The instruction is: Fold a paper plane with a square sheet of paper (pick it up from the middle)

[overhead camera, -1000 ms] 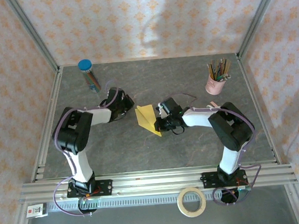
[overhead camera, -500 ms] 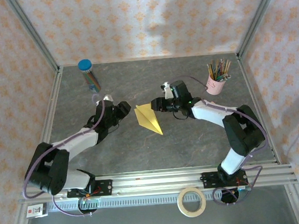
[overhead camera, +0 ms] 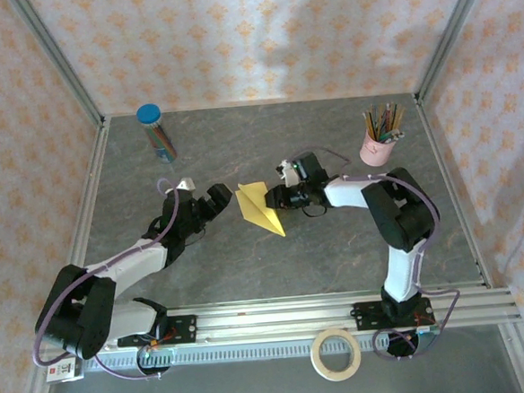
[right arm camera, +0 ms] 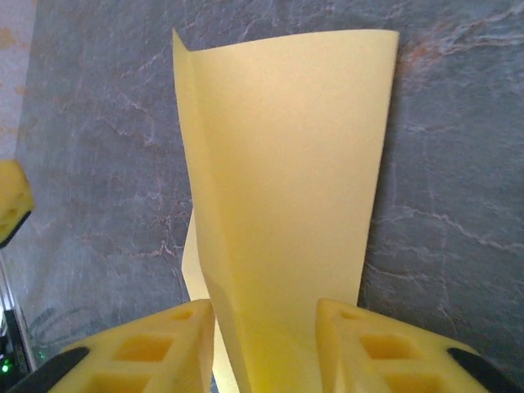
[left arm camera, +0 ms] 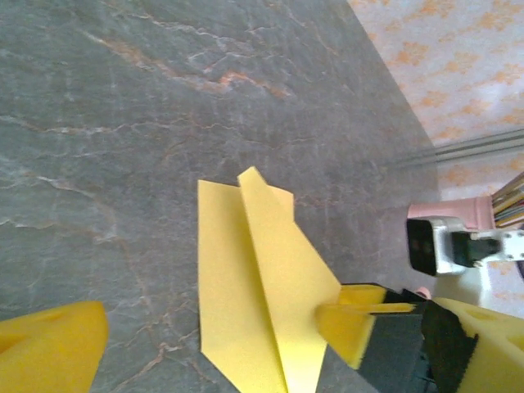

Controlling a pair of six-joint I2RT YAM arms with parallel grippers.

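The square sheet of paper lies folded as a yellow paper plane (overhead camera: 261, 207) in the middle of the grey table, its sharp point toward the near right. My left gripper (overhead camera: 215, 198) hovers just left of it, jaws wide open. In the left wrist view the paper plane (left arm camera: 262, 286) lies ahead between my spread fingers (left arm camera: 53, 344). My right gripper (overhead camera: 283, 198) is at the plane's right edge. In the right wrist view a raised wing of the paper plane (right arm camera: 282, 180) stands between the two yellow fingers (right arm camera: 172, 348), which are apart and flank it.
A pink cup of pencils (overhead camera: 378, 143) stands at the back right. A clear tube with a blue lid (overhead camera: 156, 132) stands at the back left. A roll of tape (overhead camera: 336, 353) lies beyond the front rail. Aluminium frame rails border the table.
My left gripper went from shut to wide open and rose higher above the table. My right gripper opened, shifted along the plane's right edge and narrowed again. The plane barely moved.
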